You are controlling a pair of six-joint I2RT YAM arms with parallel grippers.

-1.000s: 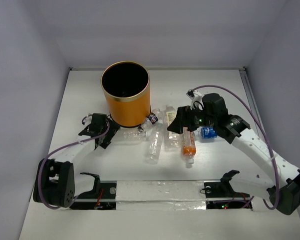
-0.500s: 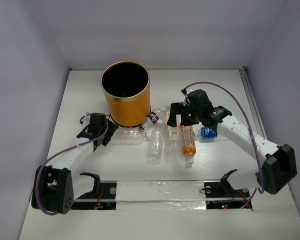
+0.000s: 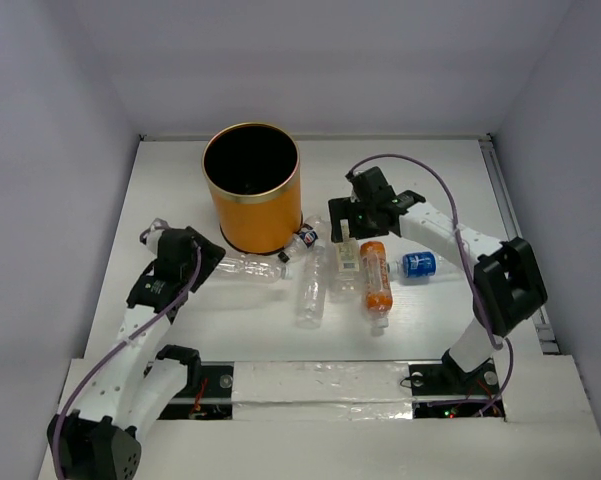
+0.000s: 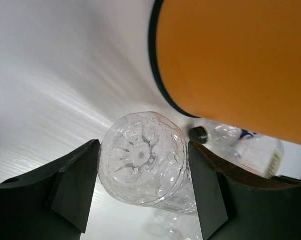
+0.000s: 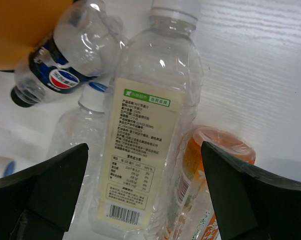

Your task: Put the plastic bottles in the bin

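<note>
At the left, the left claw (image 4: 141, 150) is low over the counter (image 3: 430, 180), with one finger on each side of the round base of a clear bottle (image 3: 248, 268). The fingers are just beside the base or touching it, and I cannot tell if they press it. This bottle lies on its side, just beside the foot of the bin (image 3: 255, 215), with its neck pointing toward the other bottles. The danger here is, I think, a weak hold. The base is round, and the long body hangs out in front, so it may turn or slip out during the lift. It may also knock the wall of the bin, which is very near.

At the right, the right claw (image 5: 144, 150) is wide open above the pale yellow-labelled bottle (image 3: 347, 265). This bottle lies tight between a second clear bottle (image 3: 311, 290) and the orange-labelled bottle (image 3: 377, 282), and a small Pepsi bottle (image 5: 55, 75) is near its cap. The fingers could come down on a neighbour, catch two bottles, or push them apart.
</note>
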